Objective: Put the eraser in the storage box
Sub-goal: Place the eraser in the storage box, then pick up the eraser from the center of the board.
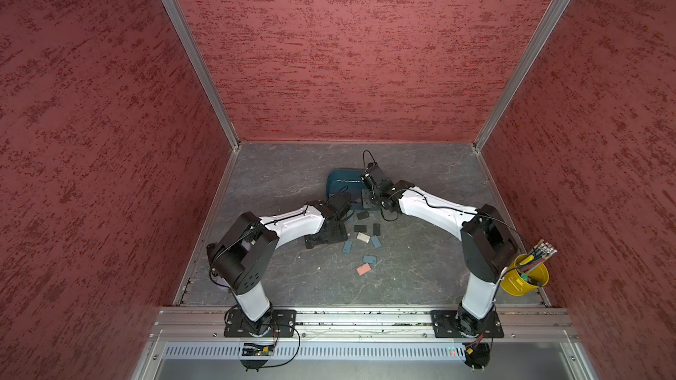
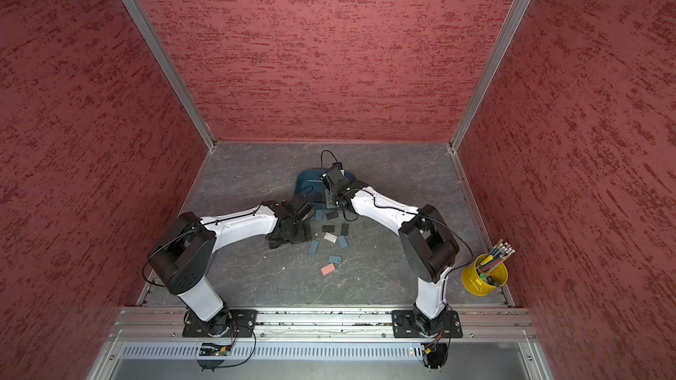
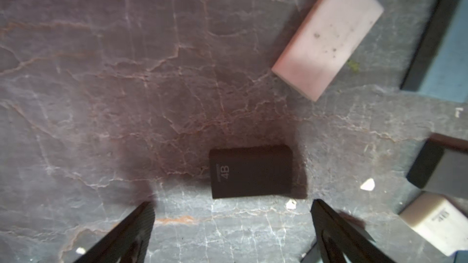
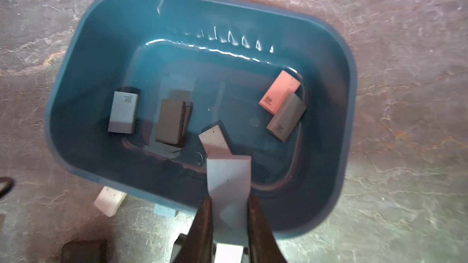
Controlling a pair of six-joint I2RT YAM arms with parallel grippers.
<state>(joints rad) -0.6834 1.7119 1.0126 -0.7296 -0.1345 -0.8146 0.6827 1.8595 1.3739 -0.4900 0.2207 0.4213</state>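
Right wrist view tells most of it: the right gripper [image 4: 229, 207] has its jaws clamped on a pale blue eraser [image 4: 228, 178], which hangs over the storage box [image 4: 76, 54] just inside its rim. Lying on the box floor are a grey eraser [image 4: 123, 112], a brown eraser [image 4: 169, 122], a whitish eraser [image 4: 215, 139], and a salmon eraser [image 4: 278, 91] touching a taupe eraser [image 4: 286, 117]. In the left wrist view, the left gripper [image 3: 233, 204] is spread wide with nothing in it, low over the desk [image 3: 101, 72], and a black eraser [image 3: 250, 172] marked 4B lies flat just ahead of its fingertips. In a top view the box sits mid-desk toward the far edge, loose erasers [image 1: 376, 242] are scattered on its near side, and a yellow cup [image 1: 519, 283] of pencils stands by the near right corner.
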